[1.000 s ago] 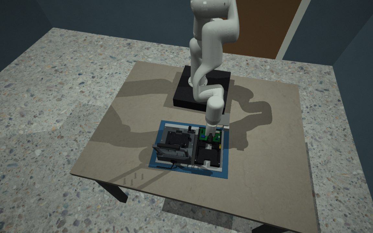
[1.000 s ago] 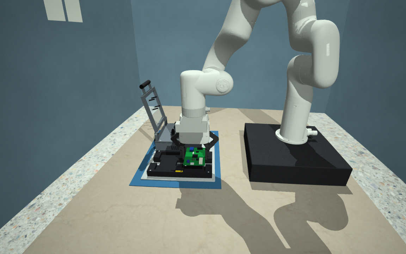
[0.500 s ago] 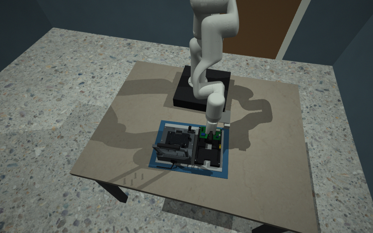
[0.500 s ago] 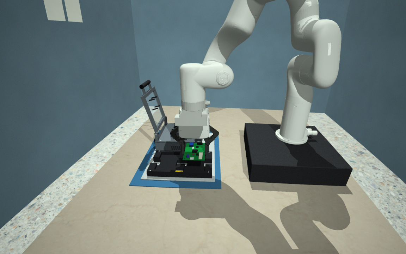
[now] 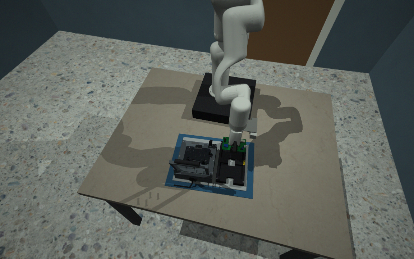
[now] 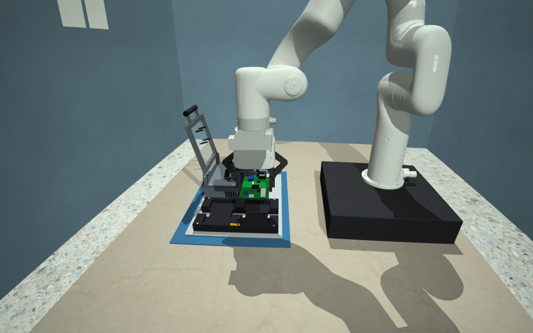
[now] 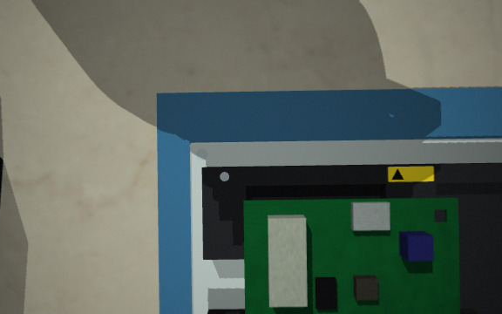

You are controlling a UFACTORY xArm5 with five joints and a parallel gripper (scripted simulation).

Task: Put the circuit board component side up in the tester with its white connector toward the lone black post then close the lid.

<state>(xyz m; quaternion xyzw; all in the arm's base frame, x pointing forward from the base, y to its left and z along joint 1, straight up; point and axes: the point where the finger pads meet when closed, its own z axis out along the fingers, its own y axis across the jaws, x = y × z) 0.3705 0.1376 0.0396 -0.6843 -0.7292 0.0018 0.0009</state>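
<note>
My gripper [image 5: 234, 148] [image 6: 253, 177] is shut on the green circuit board [image 5: 224, 144] [image 6: 254, 188] [image 7: 342, 255] and holds it, component side up, a little above the black tray [image 5: 224, 171] [image 6: 219, 213] [image 7: 216, 218], over the tray's end nearest the arm's base. The fingers do not show in the wrist view. The board's white connector [image 7: 287, 260] lies along its left edge in the wrist view. The grey tester [image 5: 197, 154] [image 6: 218, 188] stands beside the tray with its lid [image 5: 187, 170] [image 6: 200, 138] raised. A single black post [image 5: 210, 141] stands at the tester's far side.
Tray and tester sit on a grey plate [image 7: 364, 153] on a blue mat [image 5: 250, 181] [image 6: 284, 231] [image 7: 172, 196]. The arm's black base block [image 5: 207, 108] [image 6: 384, 215] is behind the mat. A yellow warning label [image 7: 410, 174] marks the tray's rim.
</note>
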